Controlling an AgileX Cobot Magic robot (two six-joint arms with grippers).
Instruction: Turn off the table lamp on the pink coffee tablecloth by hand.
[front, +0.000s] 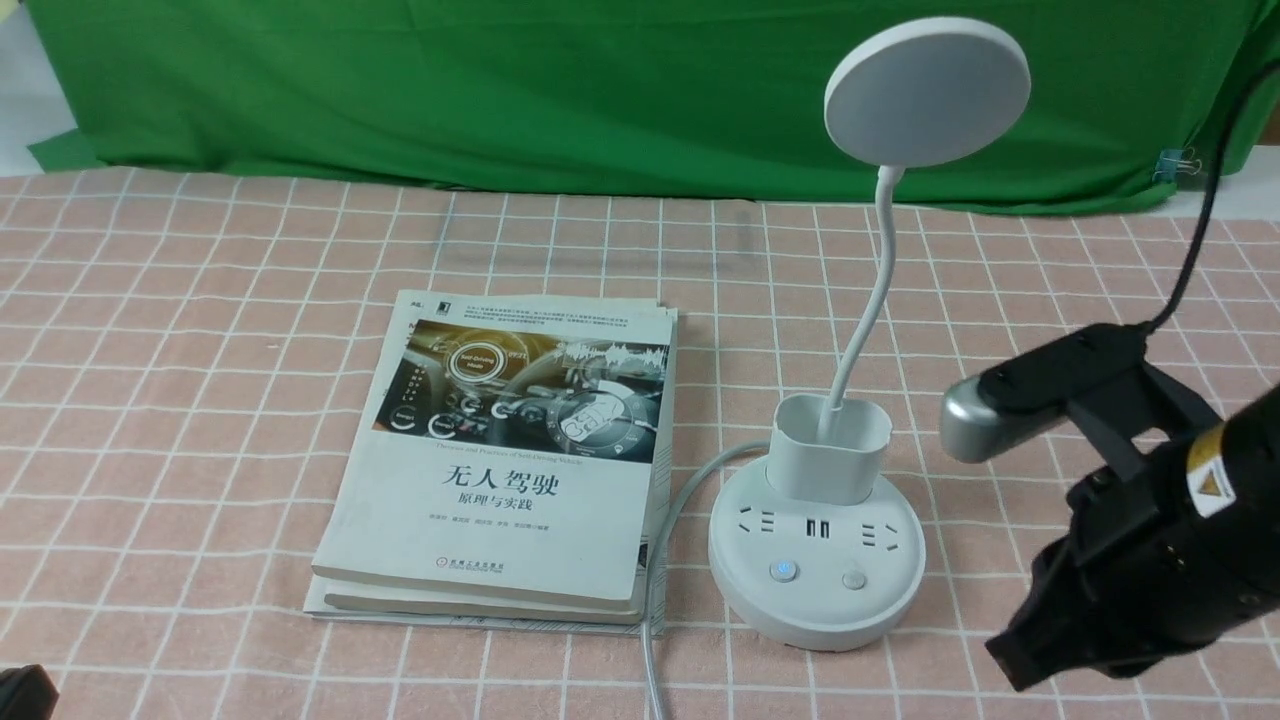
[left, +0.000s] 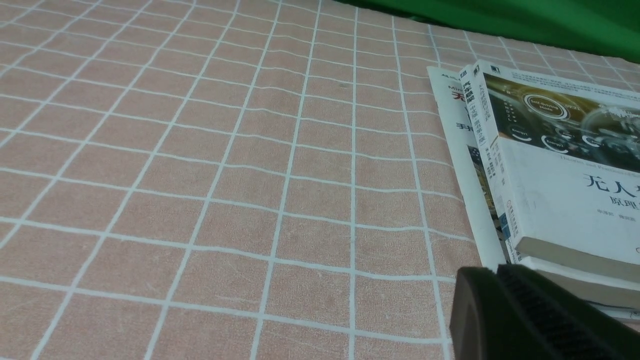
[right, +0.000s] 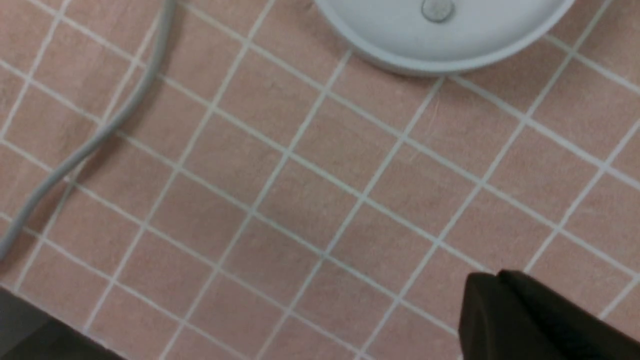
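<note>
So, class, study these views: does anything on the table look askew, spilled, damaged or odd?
Only the books left of the table lamp: the stack is uneven, with lower covers poking out beneath the top book at its near and left edges. Nothing looks spilled or damaged.

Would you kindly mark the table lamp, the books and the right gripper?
table lamp (front: 816, 590): front view, on its round base.
books (front: 480, 545): front view, top cover's white part.
right gripper (front: 1012, 662): front view, at its dark tip.
</note>
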